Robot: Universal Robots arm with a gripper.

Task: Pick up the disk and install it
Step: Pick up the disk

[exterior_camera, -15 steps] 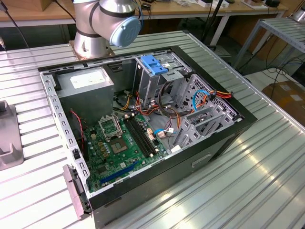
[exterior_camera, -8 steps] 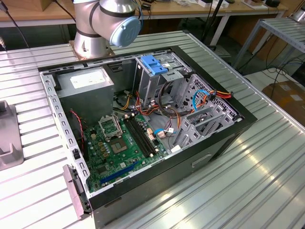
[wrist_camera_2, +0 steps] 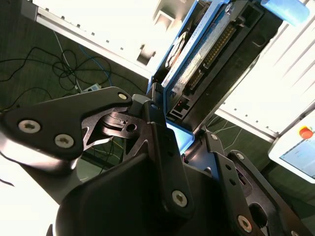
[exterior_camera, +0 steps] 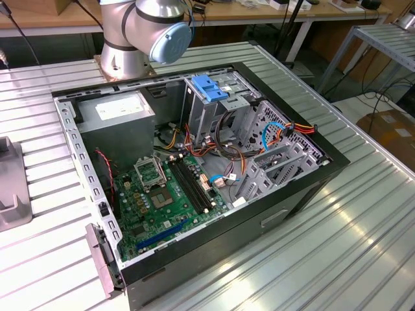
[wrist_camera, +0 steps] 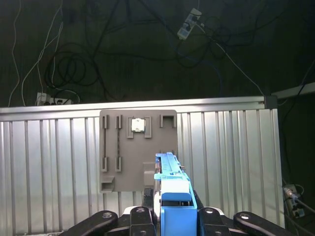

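In both wrist views my gripper [wrist_camera: 174, 219] [wrist_camera_2: 173, 118] is shut on the disk. In the first wrist view the disk [wrist_camera: 171, 179] stands on edge between the black fingers [wrist_camera: 141, 215], its bright blue rail facing the camera. It hangs above a ribbed metal table, over a grey holder plate [wrist_camera: 123, 147]. In the second wrist view the disk [wrist_camera_2: 204, 54] sticks out beyond the fingertips, showing its grey metal body, a row of connector pins and a blue rail. The open computer case [exterior_camera: 305, 188] lies on its side in the exterior view, with a metal drive cage [exterior_camera: 214, 110] at its far end.
Inside the case are a green motherboard [exterior_camera: 162, 201], a grey power-supply box [exterior_camera: 117, 113], loose cables [exterior_camera: 227, 129] and a blue plastic tab [exterior_camera: 211, 87] on the cage. The arm's base [exterior_camera: 130, 45] stands behind the case. A grey fixture [exterior_camera: 10, 188] sits at the exterior view's left.
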